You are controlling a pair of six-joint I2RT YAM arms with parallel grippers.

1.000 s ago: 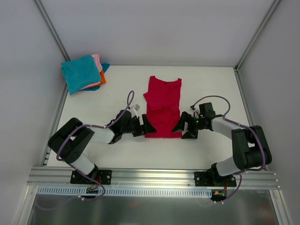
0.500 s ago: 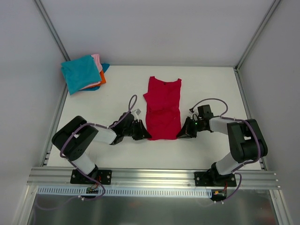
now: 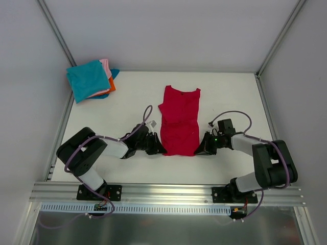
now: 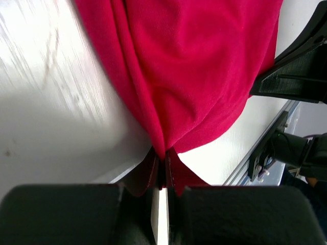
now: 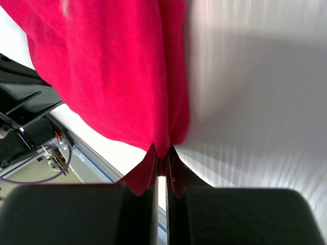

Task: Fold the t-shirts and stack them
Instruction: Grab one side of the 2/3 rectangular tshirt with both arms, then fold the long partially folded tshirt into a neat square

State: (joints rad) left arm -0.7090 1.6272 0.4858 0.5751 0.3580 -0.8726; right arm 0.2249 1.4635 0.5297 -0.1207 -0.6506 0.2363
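**Both claws pinch the red shirt's hem**

Top view: red shirt (image 3: 179,120) lies mid-frame; stack (image 3: 92,79) upper left. Left claw (image 3: 157,147) and right claw (image 3: 201,148) hold its near corners. Likely next: draw the shirt down toward the robot together.

Left wrist: fingers (image 4: 152,176) clamp red cloth.

Right wrist: fingers (image 5: 171,176) likewise.

No writing visible.

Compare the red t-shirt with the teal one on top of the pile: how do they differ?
The red t-shirt lies alone mid-table, long and only partly folded; the teal t-shirt is folded compact atop the corner stack. Both grippers, left and right, pinch the red one's near corners; nothing touches the teal. Both are plain.
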